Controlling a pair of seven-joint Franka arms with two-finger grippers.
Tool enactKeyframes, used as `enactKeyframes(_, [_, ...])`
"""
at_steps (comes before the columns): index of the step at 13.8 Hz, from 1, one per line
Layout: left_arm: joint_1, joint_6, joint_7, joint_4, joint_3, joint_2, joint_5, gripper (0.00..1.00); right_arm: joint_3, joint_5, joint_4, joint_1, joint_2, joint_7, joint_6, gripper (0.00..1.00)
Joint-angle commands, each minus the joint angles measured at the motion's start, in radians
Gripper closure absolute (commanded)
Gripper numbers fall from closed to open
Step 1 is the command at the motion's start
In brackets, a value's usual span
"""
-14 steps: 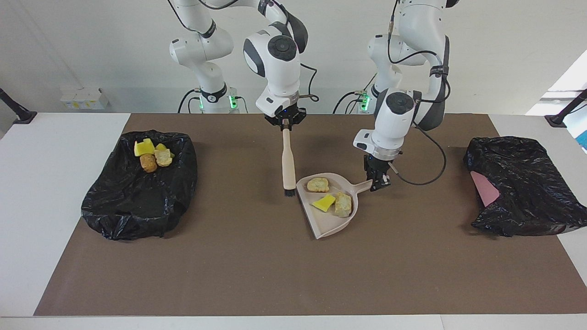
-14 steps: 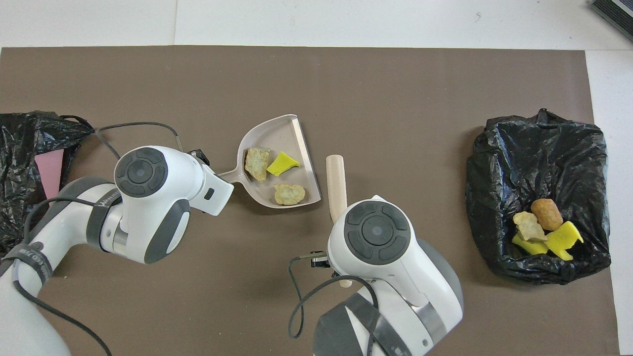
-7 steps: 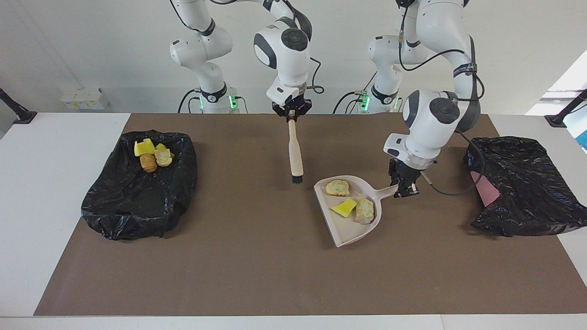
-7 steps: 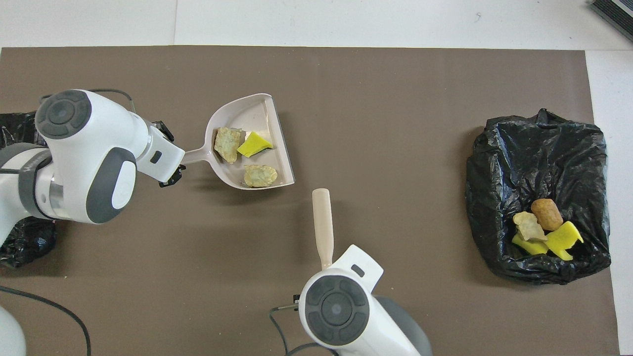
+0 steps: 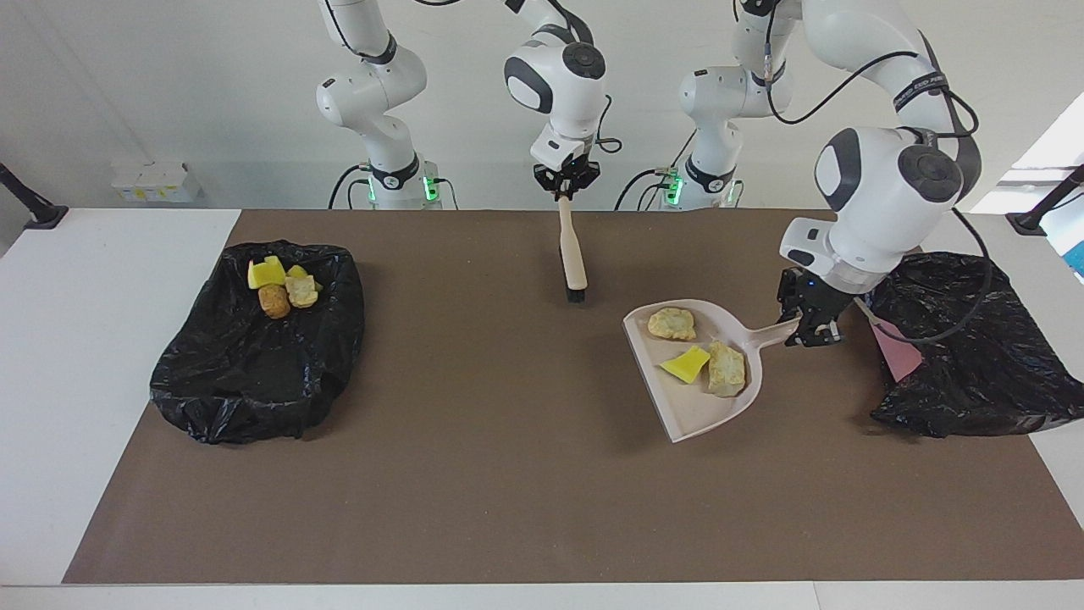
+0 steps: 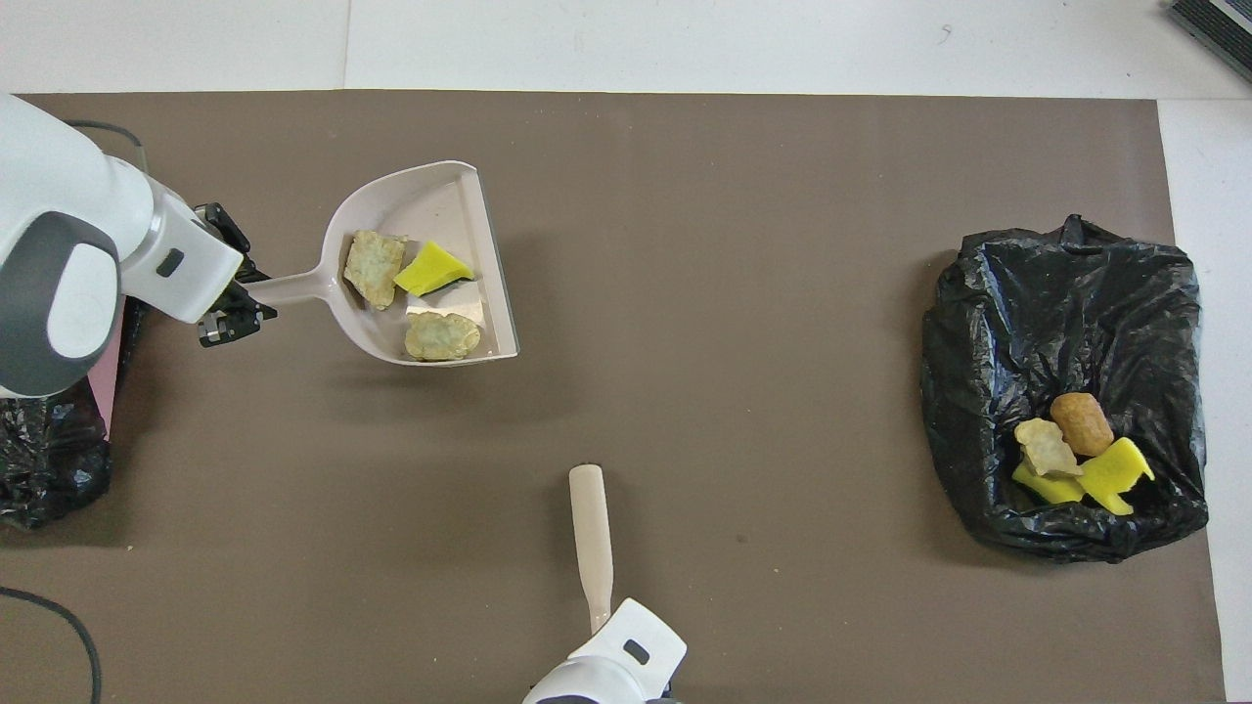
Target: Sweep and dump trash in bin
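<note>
Your left gripper is clamped on the dustpan handle, lifted, three trash pieces inside, bin at its three o'clock in the facing view. Your right gripper grips the brush; four more pieces sit in the other bag.

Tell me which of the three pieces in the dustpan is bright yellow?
The sponge piece between the two tan crusty lumps in the dustpan; only it is bright yellow.

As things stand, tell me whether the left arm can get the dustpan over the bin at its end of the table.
Probably yes. The left gripper holds the dustpan by its handle, lifted, and the black-bagged bin lies right beside it with nothing between them.
</note>
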Motion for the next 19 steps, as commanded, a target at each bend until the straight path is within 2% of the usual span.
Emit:
enactKeyframes(1, [0.067,-0.072,0.08,0.05,-0.006,-0.002,-0.01,1.0,-0.002,0.048,-0.074,0.044,-0.027,0.055,0.075,1.0])
enactKeyframes(3, [0.116,-0.099,0.141,0.087,0.0,0.001,-0.009,1.0,-0.002,0.068,-0.098,0.067,-0.033,0.095,0.102,1.0])
enactKeyframes(8, [0.291,-0.101,0.373,0.095,0.011,0.001,0.004,1.0,-0.002,0.07,-0.152,0.084,-0.05,0.144,0.183,1.0])
enactKeyframes(10, [0.376,-0.101,0.457,0.113,0.009,0.001,0.056,1.0,-0.002,0.07,-0.151,0.082,-0.045,0.136,0.183,1.0])
enactKeyframes(11, [0.416,-0.096,0.505,0.122,0.008,0.003,0.075,1.0,-0.002,0.07,-0.151,0.081,-0.042,0.126,0.182,0.97])
enactKeyframes(12, [0.45,-0.098,0.543,0.127,0.008,0.006,0.101,1.0,-0.002,0.07,-0.149,0.079,-0.04,0.121,0.178,0.82])
enactKeyframes(14, [0.533,-0.105,0.623,0.174,0.008,0.018,0.139,1.0,-0.002,0.07,-0.138,0.073,-0.034,0.123,0.174,0.63])
enactKeyframes(16, [0.585,-0.075,0.695,0.201,0.011,0.03,0.177,1.0,-0.004,0.07,-0.117,0.067,-0.019,0.121,0.171,0.58])
enactKeyframes(17, [0.596,-0.058,0.717,0.237,0.012,0.05,0.229,1.0,-0.005,0.068,-0.103,0.055,-0.019,0.121,0.171,0.41])
enactKeyframes(19, [0.595,0.006,0.737,0.267,0.012,0.073,0.37,1.0,-0.008,0.066,-0.077,0.012,-0.025,0.094,0.166,0.35])
